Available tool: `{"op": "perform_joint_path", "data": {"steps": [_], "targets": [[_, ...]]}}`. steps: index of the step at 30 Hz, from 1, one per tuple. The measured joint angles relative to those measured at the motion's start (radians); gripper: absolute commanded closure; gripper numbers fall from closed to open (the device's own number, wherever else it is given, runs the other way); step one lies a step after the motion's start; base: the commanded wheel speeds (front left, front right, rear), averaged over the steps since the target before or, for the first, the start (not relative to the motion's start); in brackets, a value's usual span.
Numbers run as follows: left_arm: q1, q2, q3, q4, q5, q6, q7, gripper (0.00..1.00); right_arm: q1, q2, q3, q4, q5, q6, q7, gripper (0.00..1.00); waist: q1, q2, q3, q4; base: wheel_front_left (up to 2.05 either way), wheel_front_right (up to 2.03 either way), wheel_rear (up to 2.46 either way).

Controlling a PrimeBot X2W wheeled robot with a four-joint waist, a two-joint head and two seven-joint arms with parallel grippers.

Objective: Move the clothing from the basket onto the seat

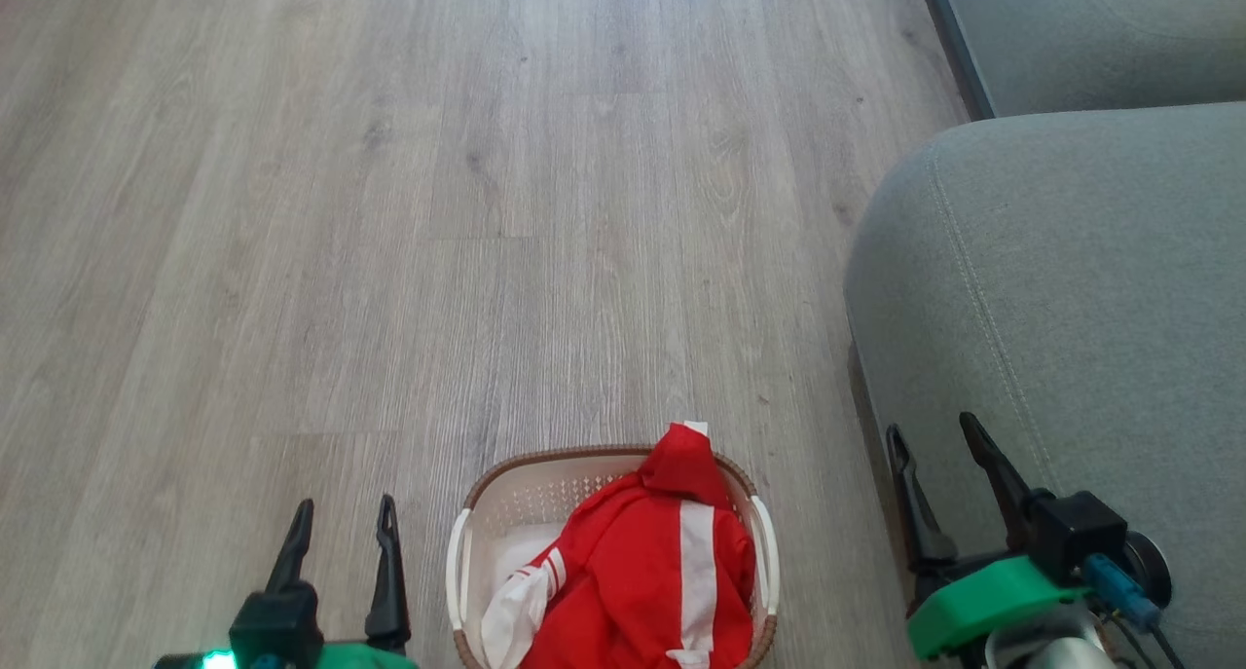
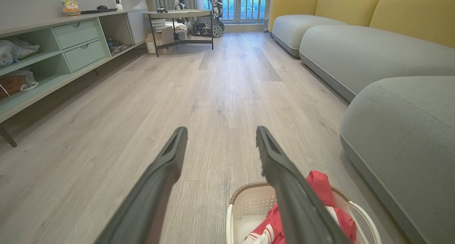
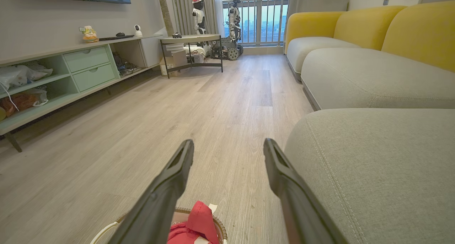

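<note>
The clothing point(image 1: 652, 562) waits in the basket point(image 1: 545, 458)
My left gripper point(image 1: 345, 508) and right gripper point(image 1: 931, 426) gape wide, empty; I should pinch the raised red fold deep, then lift clear.

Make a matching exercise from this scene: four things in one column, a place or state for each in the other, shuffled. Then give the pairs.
1. red clothing
2. basket
3. sofa seat cushion
4. left tool

A. open, left of the basket
B. standing on the wooden floor
C. piled in the basket
D. grey-green, right of the basket

Pairs: 1-C, 2-B, 3-D, 4-A
</note>
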Motion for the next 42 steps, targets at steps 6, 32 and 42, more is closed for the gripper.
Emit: {"op": "perform_joint_path", "data": {"steps": [6, 32, 42], "targets": [[0.0, -0.001, 0.001, 0.001, 0.0, -0.004, 0.0, 0.0, 0.0, 0.0, 0.001, 0.001, 0.0, 0.0, 0.0, 0.0, 0.0, 0.0, 0.0, 0.001, 0.0, 0.0, 0.0], [-0.056, -0.003, -0.071, 0.06, 0.048, -0.069, 0.0, 0.0, -0.004, 0.0, -0.057, -0.025, 0.006, 0.0, 0.0, 0.0, 0.0, 0.0, 0.087, 0.0, 0.0, 0.0, 0.0], [-0.334, -0.007, -0.192, 0.238, 0.081, -0.104, 0.0, 0.0, -0.177, -0.001, -0.115, -0.105, -0.026, 0.0, -0.001, 0.0, 0.0001, 0.0, 0.314, -0.007, 0.0, 0.0, 0.0]]}}
